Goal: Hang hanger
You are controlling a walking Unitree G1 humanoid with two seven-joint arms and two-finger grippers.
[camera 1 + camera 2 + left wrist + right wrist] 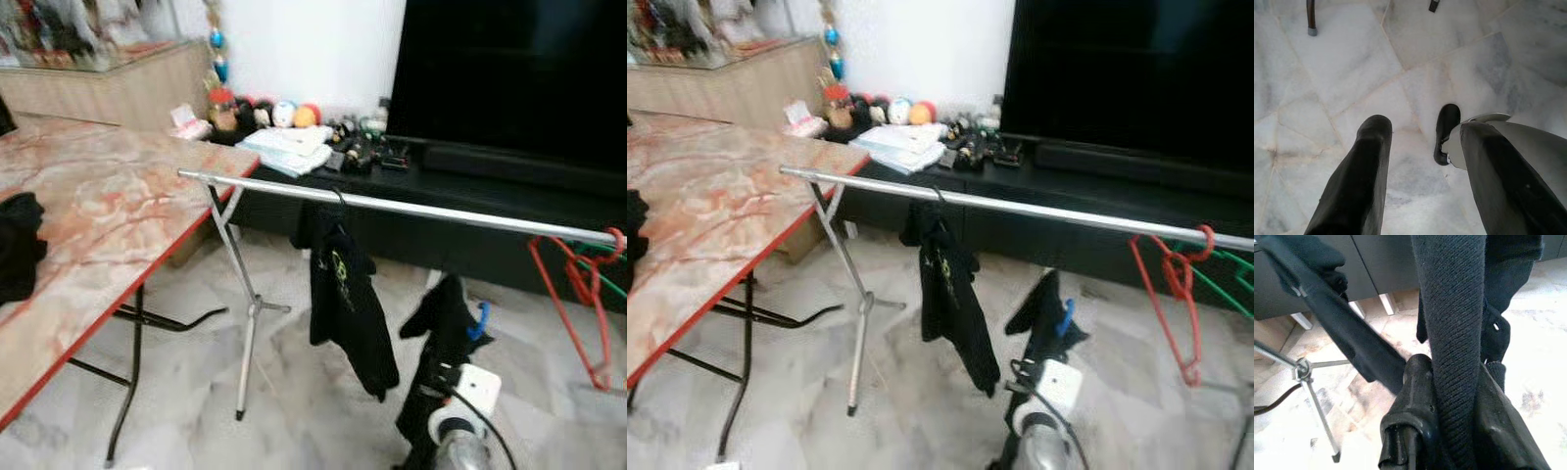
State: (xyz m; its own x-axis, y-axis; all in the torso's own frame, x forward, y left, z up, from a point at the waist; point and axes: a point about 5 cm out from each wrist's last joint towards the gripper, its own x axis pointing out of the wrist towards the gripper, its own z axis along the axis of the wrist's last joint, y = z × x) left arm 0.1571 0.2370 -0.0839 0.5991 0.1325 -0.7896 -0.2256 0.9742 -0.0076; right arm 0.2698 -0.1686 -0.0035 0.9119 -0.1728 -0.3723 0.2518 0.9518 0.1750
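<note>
1. A silver drying rail (pixel 411 207) crosses the middle of the left eye view from centre left to the right edge, carried on a thin crossed stand (pixel 247 313) over pale marble floor (pixel 304 392).
2. A black T-shirt (pixel 345 294) hangs from the rail on a hanger whose hook (pixel 339 196) sits over the bar, a little right of the frame's centre.
3. At the far right end of the rail hang a red hanger (pixel 578 294) and, behind it, a green hanger (pixel 1229 284); the green one is plainer in the right eye view.
4. Low in the frame, right of centre, the right gripper (pixel 1449 421) is raised below the rail with a second black garment (pixel 441 333) on it; a blue hanger hook (pixel 479 321) peeps out beside the cloth.
5. The right wrist view gives what the head views do not: both black fingers (pixel 1415 396) are pressed against a thick strip of dark knitted fabric (pixel 1457 333) running up between them, so the gripper is clamped on the garment.
6. The left wrist view looks straight down at the marble tiles; the left gripper (pixel 1420 147) hangs idle with its two fingers well apart and nothing between them.
7. A folding table (pixel 118 215) with a marbled top and red edge takes the left of the frame, dark cloth (pixel 18 245) at its left edge.
8. A black television (pixel 509 78) stands on a low dark cabinet (pixel 460 211) in the upper right, with small toys (pixel 284 116) and papers (pixel 289 147) to its left.
</note>
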